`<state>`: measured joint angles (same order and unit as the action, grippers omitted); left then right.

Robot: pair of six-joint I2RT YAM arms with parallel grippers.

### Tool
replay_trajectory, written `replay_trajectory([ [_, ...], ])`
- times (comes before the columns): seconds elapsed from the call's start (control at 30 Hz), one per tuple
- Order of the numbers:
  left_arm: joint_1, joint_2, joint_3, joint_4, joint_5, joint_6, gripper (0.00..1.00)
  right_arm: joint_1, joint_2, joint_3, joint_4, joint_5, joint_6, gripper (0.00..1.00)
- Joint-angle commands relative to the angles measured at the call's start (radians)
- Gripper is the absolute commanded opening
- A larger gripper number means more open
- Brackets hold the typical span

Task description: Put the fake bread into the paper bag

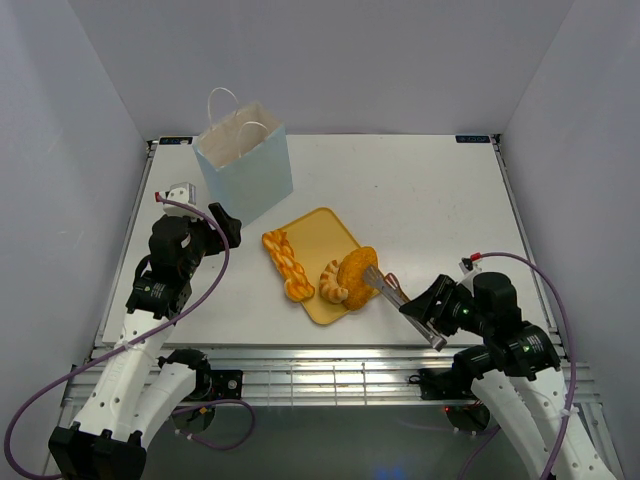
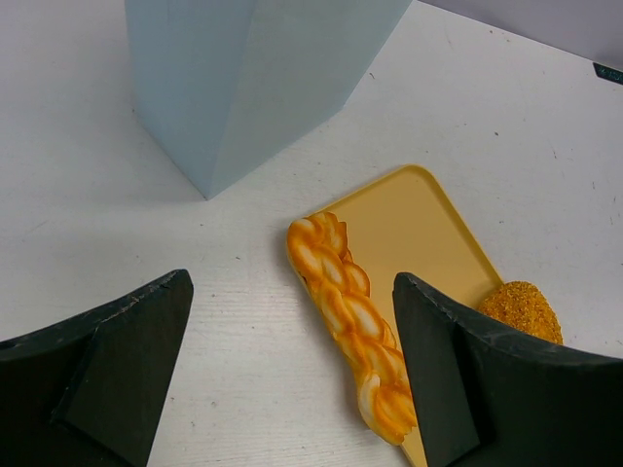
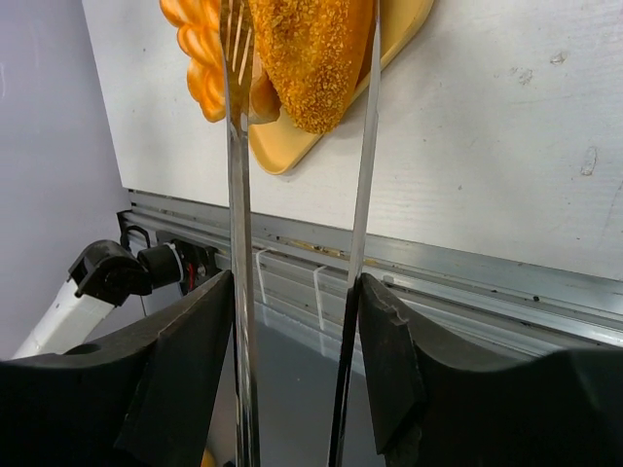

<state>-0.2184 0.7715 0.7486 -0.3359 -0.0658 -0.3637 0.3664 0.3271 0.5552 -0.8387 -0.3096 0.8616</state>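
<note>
The pale blue paper bag [image 1: 245,160] stands upright at the back left, its mouth open; its wall fills the top of the left wrist view [image 2: 253,78]. An orange braid [image 1: 285,262] [image 2: 350,321] lies along the left edge of the yellow tray [image 1: 320,235]. A croissant [image 1: 333,283] and a golden oval loaf [image 1: 357,270] [image 3: 311,58] are at the tray's near right. My right gripper [image 1: 425,318] [image 3: 295,292] holds metal tongs [image 1: 398,297] [image 3: 237,195], whose blades flank the loaf. My left gripper [image 1: 225,225] [image 2: 292,282] is open and empty, near the bag and left of the braid's far end.
The tray's bare yellow surface [image 2: 409,233] lies between the braid and the loaf [image 2: 521,306]. The table's metal front rail [image 3: 438,263] runs below the tray. White walls close in the table at the left, right and back.
</note>
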Motion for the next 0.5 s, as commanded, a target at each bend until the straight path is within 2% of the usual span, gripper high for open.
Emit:
replay_trajectory([
  [0.0, -0.003, -0.006, 0.005, 0.011, 0.015, 0.003, 0.94, -0.003, 0.006, -0.024, 0.096, -0.017, 0.031, 0.59],
  [0.47, -0.002, -0.006, 0.005, 0.011, 0.015, 0.003, 0.94, -0.003, 0.016, -0.103, 0.210, -0.058, 0.082, 0.61],
])
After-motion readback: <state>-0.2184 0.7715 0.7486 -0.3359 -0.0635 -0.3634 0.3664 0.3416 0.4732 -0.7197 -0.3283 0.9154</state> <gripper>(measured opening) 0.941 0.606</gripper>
